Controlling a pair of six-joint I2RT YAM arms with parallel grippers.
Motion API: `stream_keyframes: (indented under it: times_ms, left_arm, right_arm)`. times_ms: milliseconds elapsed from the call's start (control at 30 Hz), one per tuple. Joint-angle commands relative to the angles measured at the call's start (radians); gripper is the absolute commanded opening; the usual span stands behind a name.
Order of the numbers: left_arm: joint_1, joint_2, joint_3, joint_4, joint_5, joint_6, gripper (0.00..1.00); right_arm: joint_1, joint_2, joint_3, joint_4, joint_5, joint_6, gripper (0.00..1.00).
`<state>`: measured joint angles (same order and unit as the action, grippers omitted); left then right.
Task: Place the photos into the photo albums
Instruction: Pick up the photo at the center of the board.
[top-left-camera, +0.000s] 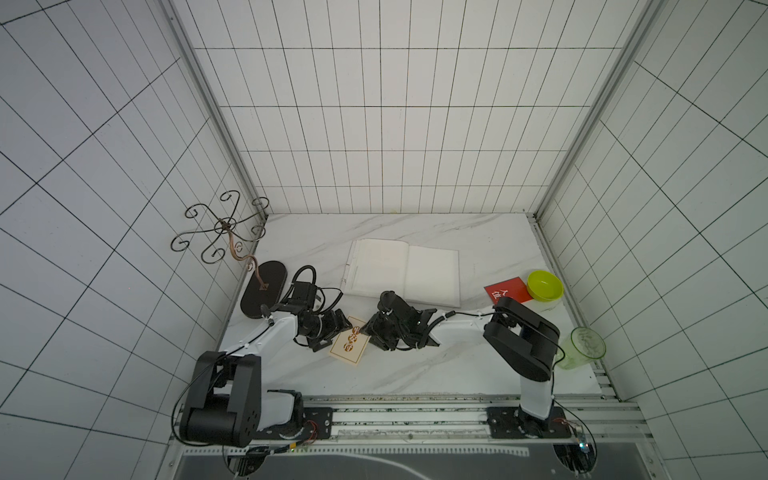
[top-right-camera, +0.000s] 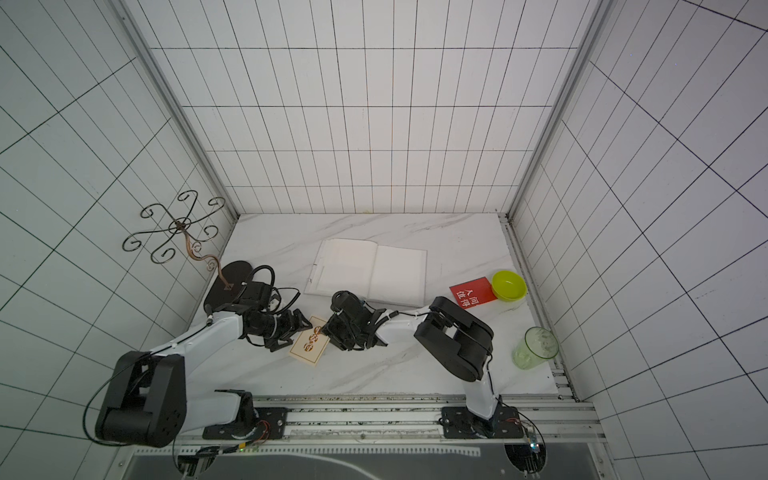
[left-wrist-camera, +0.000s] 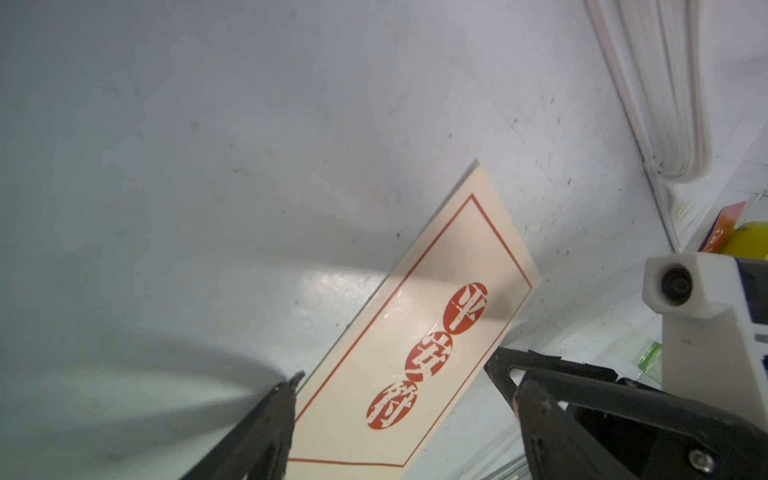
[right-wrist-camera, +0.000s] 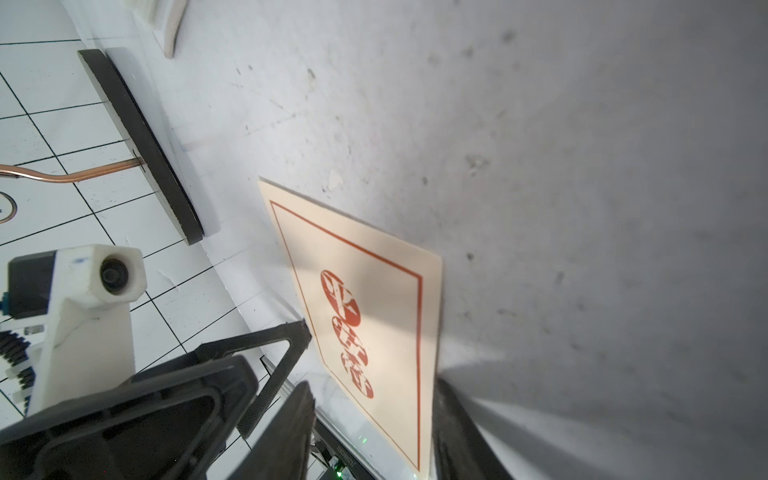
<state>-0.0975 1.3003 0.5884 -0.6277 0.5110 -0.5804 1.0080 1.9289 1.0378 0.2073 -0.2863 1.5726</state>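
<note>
1. Lying just in front of the open white album (top-left-camera: 405, 270) with blank cream pages, a cream card (top-left-camera: 350, 346) with red-orange round seals awaits placing.
2. A red card (top-left-camera: 505, 289) rests beside the album; no card shows on its pages.
3. Left gripper (left-wrist-camera: 397, 370) gapes wide at the cream card; right gripper (right-wrist-camera: 374, 388) has its jaws astride it, grip unclear.

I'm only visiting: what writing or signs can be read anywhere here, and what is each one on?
"人间值得": white characters on the red card beside the green bowl.
"平安" plus a third character too stylised to read: three red circles on the cream card.
Open album: blank pages, no text.
Tiny print on the black strip, right wrist view: too small to read.
</note>
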Motion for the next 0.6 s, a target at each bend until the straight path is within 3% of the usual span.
stream_keyframes:
  times_ms: [0,567]
  left_arm:
    - [-0.002,-0.012,-0.043,-0.027,0.045,-0.037,0.85]
    - [0.0,-0.045,-0.115,0.099,0.189,-0.112,0.81]
  right_arm:
    - [-0.015,0.022,-0.042,0.006,-0.003,0.047,0.48]
    - [-0.04,0.013,-0.063,0.052,-0.06,-0.056,0.46]
